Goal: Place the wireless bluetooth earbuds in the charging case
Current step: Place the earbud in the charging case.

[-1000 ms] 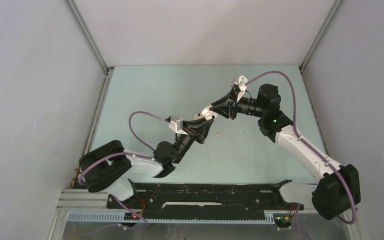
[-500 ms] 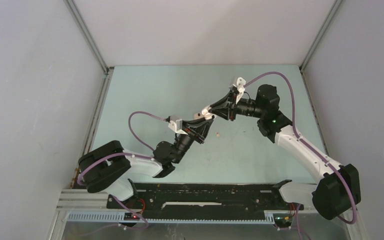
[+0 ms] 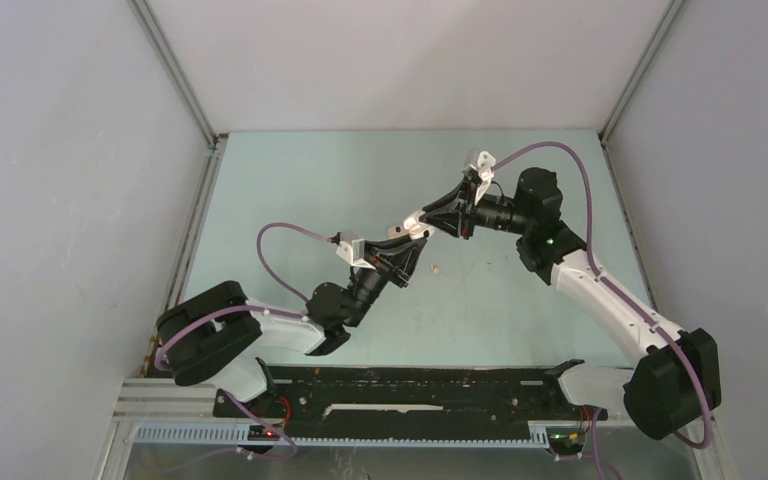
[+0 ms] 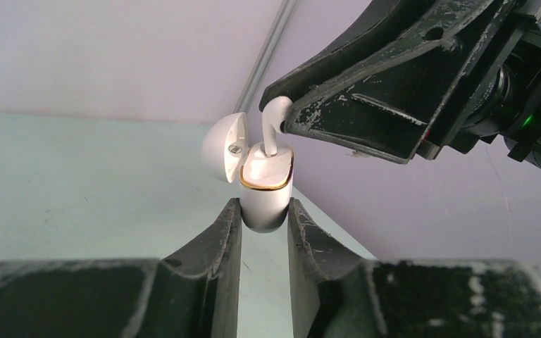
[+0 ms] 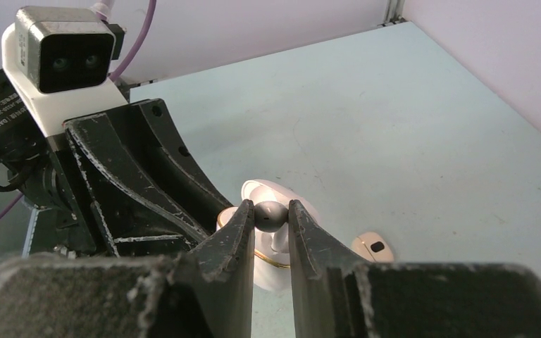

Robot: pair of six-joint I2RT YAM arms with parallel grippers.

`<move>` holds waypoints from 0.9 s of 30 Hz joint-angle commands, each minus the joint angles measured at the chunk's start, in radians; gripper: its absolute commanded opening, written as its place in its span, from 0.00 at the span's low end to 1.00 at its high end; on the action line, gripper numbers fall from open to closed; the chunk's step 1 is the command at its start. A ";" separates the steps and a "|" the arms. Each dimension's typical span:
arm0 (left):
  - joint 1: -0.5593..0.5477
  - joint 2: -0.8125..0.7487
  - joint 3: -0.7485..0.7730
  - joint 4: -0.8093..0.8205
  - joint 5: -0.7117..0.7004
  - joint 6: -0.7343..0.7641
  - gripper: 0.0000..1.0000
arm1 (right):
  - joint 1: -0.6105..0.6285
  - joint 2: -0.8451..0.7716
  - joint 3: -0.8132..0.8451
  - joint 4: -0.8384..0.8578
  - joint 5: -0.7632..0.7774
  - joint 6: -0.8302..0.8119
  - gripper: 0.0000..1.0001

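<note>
My left gripper (image 4: 263, 205) is shut on the lower body of the white charging case (image 4: 268, 184). The case has a gold rim, and its lid (image 4: 223, 144) is hinged open to the left. My right gripper (image 5: 271, 210) is shut on the rounded head of a white earbud (image 5: 272, 215). In the left wrist view, this earbud's (image 4: 273, 125) stem reaches down into the case's open top. Both grippers meet at mid-table (image 3: 412, 228). A tan earbud (image 5: 371, 246) lies on the table beside the case and shows as a small speck (image 3: 437, 268) from above.
The pale green table (image 3: 310, 190) is bounded by grey walls at the left, back and right. The right arm's wrist and cable (image 3: 530, 205) stretch over the table's right half. The left arm's cable (image 3: 280, 250) loops over the left half.
</note>
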 commanded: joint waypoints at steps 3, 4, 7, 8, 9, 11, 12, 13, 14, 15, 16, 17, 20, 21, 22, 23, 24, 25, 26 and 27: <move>0.006 -0.019 -0.001 0.089 -0.007 -0.003 0.00 | -0.014 -0.006 -0.003 0.031 0.017 0.005 0.06; 0.006 -0.020 -0.002 0.089 -0.008 0.000 0.00 | -0.015 -0.006 -0.003 0.031 0.019 0.004 0.06; 0.005 -0.024 -0.004 0.089 -0.011 0.006 0.00 | -0.015 -0.005 -0.003 0.027 0.020 -0.001 0.06; 0.005 -0.025 -0.004 0.089 -0.010 0.006 0.00 | -0.014 -0.003 -0.003 0.027 0.021 -0.002 0.05; 0.006 -0.027 -0.006 0.090 -0.011 0.006 0.00 | -0.014 -0.003 -0.003 0.027 0.021 -0.003 0.06; 0.006 -0.027 -0.009 0.089 -0.012 0.007 0.00 | -0.015 -0.001 -0.003 0.025 0.021 -0.003 0.05; 0.006 -0.029 -0.010 0.090 -0.015 0.009 0.00 | -0.013 0.000 -0.003 0.022 0.019 -0.003 0.06; 0.005 -0.030 -0.012 0.090 -0.017 0.012 0.00 | -0.013 0.000 -0.003 0.018 0.019 -0.004 0.06; 0.005 -0.033 -0.013 0.090 -0.020 0.017 0.00 | -0.012 -0.001 -0.003 0.014 0.022 -0.004 0.06; 0.006 -0.033 -0.014 0.090 -0.019 0.023 0.00 | -0.012 -0.002 -0.003 0.011 0.027 -0.005 0.06; 0.006 -0.034 -0.014 0.090 -0.019 0.029 0.00 | -0.011 -0.003 -0.003 0.009 0.036 -0.003 0.07; 0.006 -0.033 -0.013 0.090 -0.017 0.033 0.00 | -0.011 -0.003 -0.003 0.008 0.045 0.003 0.07; 0.004 -0.027 -0.009 0.089 -0.010 0.047 0.00 | -0.014 -0.007 -0.003 0.008 0.067 0.038 0.08; 0.004 -0.025 -0.008 0.090 -0.010 0.048 0.00 | -0.013 -0.008 -0.002 0.007 0.066 0.048 0.08; 0.003 -0.024 -0.008 0.088 -0.010 0.052 0.00 | -0.012 -0.008 -0.002 0.005 0.069 0.055 0.08; 0.000 -0.022 -0.007 0.090 -0.011 0.058 0.00 | -0.012 -0.010 -0.002 0.002 0.077 0.059 0.09; -0.001 -0.021 -0.006 0.090 -0.011 0.062 0.00 | -0.012 -0.011 -0.002 -0.002 0.084 0.060 0.09; -0.002 -0.019 -0.006 0.089 -0.012 0.066 0.00 | -0.011 -0.009 -0.002 -0.006 0.089 0.056 0.10; -0.002 -0.018 -0.006 0.089 -0.013 0.070 0.00 | -0.011 -0.009 -0.003 -0.012 0.095 0.051 0.11; -0.002 -0.017 -0.006 0.089 -0.013 0.075 0.00 | -0.011 -0.008 -0.003 -0.017 0.100 0.048 0.12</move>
